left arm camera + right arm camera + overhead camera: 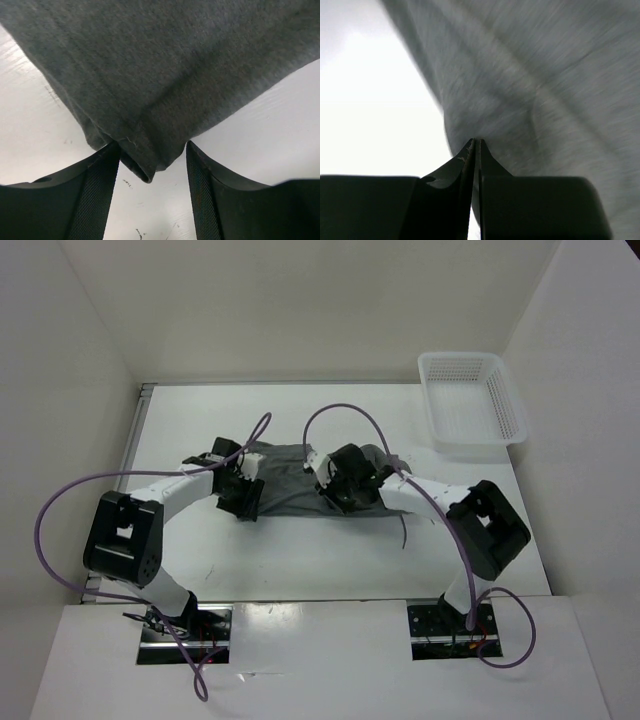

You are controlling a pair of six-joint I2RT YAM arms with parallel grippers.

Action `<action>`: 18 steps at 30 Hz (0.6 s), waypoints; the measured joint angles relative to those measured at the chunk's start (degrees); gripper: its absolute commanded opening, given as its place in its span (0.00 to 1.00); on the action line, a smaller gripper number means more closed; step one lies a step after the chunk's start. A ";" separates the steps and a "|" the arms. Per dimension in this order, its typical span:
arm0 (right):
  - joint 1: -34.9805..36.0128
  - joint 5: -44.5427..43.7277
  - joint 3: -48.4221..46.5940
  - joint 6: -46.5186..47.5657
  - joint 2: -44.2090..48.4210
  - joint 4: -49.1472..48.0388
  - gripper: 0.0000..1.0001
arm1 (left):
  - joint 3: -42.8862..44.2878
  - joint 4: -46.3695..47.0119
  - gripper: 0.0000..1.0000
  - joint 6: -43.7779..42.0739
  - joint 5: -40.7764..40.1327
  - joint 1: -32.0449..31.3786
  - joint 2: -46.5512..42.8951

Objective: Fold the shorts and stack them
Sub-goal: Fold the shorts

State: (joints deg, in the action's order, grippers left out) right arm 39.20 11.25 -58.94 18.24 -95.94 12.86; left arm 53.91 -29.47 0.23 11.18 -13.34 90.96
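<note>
The grey shorts (295,485) lie spread flat on the white table. My left gripper (247,502) is at the shorts' near-left corner. In the left wrist view it (152,146) is open, and the folded corner of the shorts (150,100) lies on the table between the two fingers. My right gripper (328,490) is over the middle of the shorts. In the right wrist view it (476,142) is shut, pinching a ridge of the grey fabric (535,85), which looks blurred.
A white mesh basket (505,405) stands at the back right corner of the table (300,550). White walls close in the table at the back and sides. Purple cables loop above both arms.
</note>
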 measured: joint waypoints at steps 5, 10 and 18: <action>0.17 0.61 5.57 -1.40 0.22 0.31 0.09 | -0.57 0.83 0.63 0.00 -1.49 -0.46 0.52; 0.15 1.38 5.81 -1.92 0.37 0.26 0.13 | -0.52 -0.55 0.63 0.00 -1.95 -0.46 1.07; 0.20 2.75 8.81 -1.81 3.37 2.78 0.17 | 4.74 -8.39 0.63 0.02 1.68 -0.02 0.15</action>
State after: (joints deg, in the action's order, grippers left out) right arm 39.40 14.00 -50.13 16.43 -92.58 15.64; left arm 58.65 -37.87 0.25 12.86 -13.37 91.11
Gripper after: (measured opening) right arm 0.145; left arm 0.627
